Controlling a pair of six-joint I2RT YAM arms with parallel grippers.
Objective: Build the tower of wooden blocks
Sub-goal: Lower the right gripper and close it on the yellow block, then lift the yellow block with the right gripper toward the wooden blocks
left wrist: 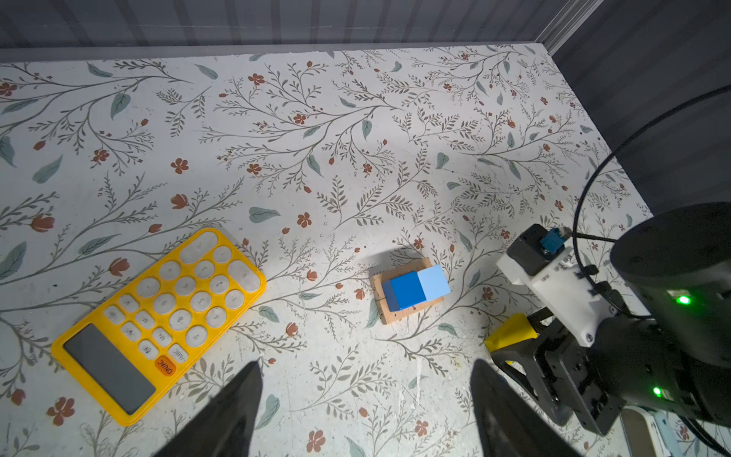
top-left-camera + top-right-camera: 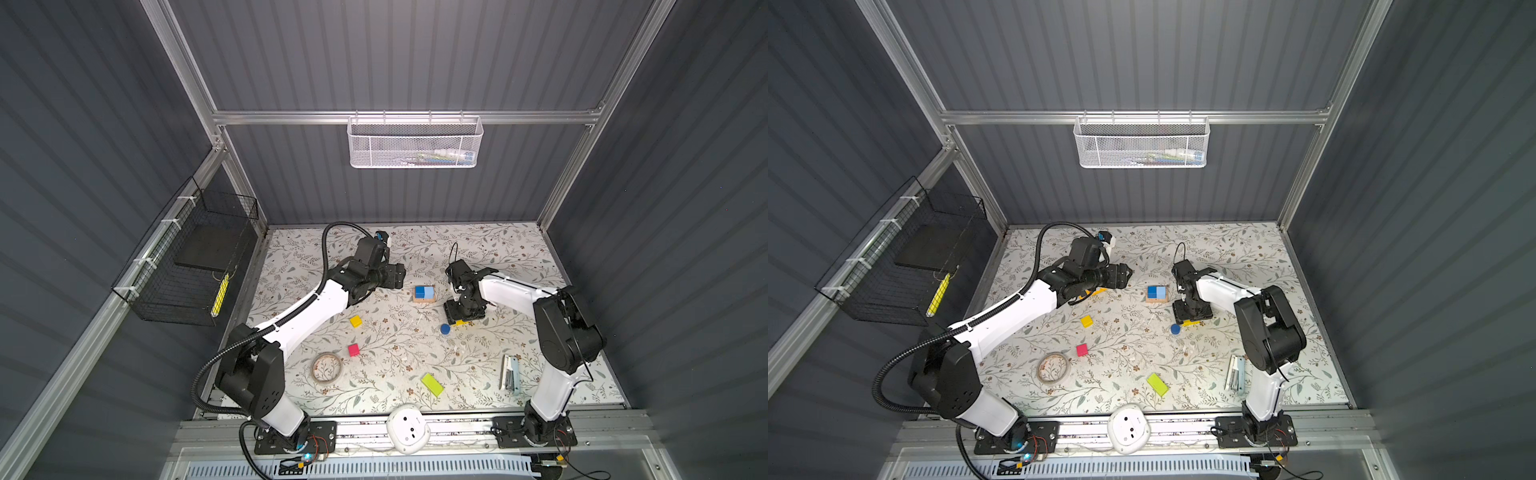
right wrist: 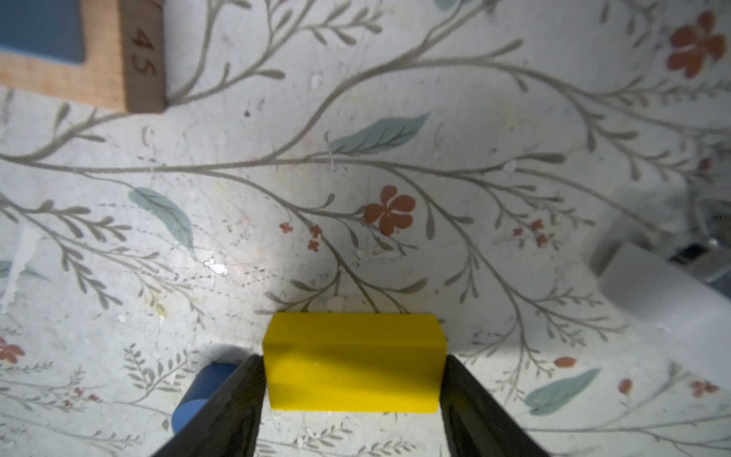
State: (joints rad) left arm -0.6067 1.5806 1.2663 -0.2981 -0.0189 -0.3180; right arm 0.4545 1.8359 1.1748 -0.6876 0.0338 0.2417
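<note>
In both top views, two tan bars (image 2: 424,300) lie side by side at the table's middle, carrying a blue cube (image 2: 419,291) and a light-blue cube (image 2: 429,292). Just right of them my right gripper (image 2: 461,319) points down at a yellow bar (image 3: 352,364) lying on the table. Its fingers are at both ends of the bar. A blue cylinder (image 3: 197,395) stands beside one finger. My left gripper (image 1: 366,395) hovers open and empty left of the stack (image 1: 407,291). A yellow cube (image 2: 355,321), a pink cube (image 2: 353,350) and a lime bar (image 2: 432,384) lie loose nearer the front.
A yellow calculator (image 1: 158,320) lies under the left arm. A clear tape roll (image 2: 327,368) sits front left and a stapler (image 2: 510,374) front right by the right arm. A white round device (image 2: 408,428) rests on the front rail.
</note>
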